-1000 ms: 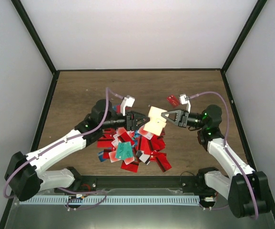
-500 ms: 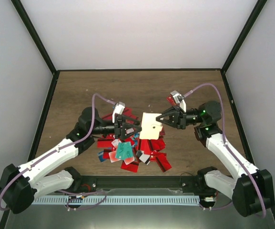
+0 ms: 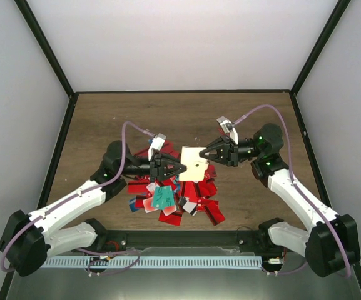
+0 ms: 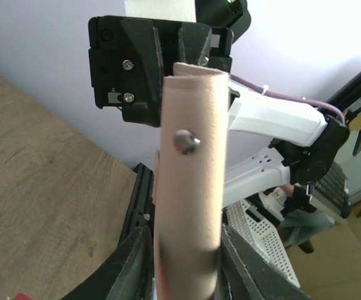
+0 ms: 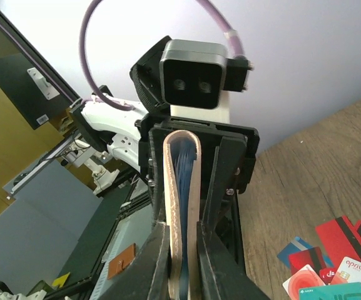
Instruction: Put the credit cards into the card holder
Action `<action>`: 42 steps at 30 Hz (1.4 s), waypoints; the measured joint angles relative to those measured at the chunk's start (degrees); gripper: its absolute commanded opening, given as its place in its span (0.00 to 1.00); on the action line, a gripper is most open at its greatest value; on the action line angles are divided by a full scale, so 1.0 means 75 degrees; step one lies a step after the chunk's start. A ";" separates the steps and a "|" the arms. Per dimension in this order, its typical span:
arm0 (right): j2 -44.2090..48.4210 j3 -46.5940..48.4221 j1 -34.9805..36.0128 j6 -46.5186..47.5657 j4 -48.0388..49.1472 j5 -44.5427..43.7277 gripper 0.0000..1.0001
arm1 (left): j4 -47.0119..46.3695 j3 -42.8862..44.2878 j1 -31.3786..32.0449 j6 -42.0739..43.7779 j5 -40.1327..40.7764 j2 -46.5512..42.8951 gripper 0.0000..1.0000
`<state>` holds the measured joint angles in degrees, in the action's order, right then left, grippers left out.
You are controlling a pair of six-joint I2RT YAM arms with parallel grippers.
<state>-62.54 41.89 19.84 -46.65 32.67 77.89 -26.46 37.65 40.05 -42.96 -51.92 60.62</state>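
While the beige card holder [image 3: 194, 164] hangs above the table [image 3: 105, 119] near the middle of the top view, the right arm has hold of it and the left is closing on it. The left end effector [image 3: 179, 169] is still closing on its left edge and the right end effector [image 3: 206, 154] is clenched on its upper right edge. The holder thus spans the gap between them, its line running left to right and rising a little toward the right of the frame. In the left wrist view the holder [image 4: 189, 187] stands edge-on between the fingers [image 4: 133, 269], a small metal stud [image 4: 185, 142] on its side, its far end gripped by the other arm. In the right wrist view it [image 5: 181, 206] shows as a narrow loop with blue inside, which I take to be its open mouth facing that arm. The cards [image 3: 174, 201], mostly red, lie in a loose heap on the table just below the holder, toward the bottom centre of the frame. What matters for the coming move is that the heap sits beneath both end effectors, slightly more under the left one, and neither is free. One will likely have to let go before a card can be fetched, and the left looks nearer.
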 measured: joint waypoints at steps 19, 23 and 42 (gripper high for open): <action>0.0393 0.0781 0.0093 0.2445 -0.4803 -0.3940 0.77 | 0.1976 0.0032 -0.0020 0.1207 0.3168 0.0050 0.04; 0.0583 0.0358 0.0527 0.2296 -0.5208 -0.4878 0.75 | 0.2022 0.0029 -0.0020 0.1387 0.3666 0.0128 0.04; -0.0603 0.0583 0.1588 0.1807 -0.5423 -0.6586 0.59 | 0.1988 0.0181 -0.0020 0.1731 0.3818 0.0956 0.04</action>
<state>-67.07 46.26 31.75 -33.10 -8.01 28.49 -11.55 39.00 39.90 -29.98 -23.29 67.79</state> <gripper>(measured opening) 0.594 0.077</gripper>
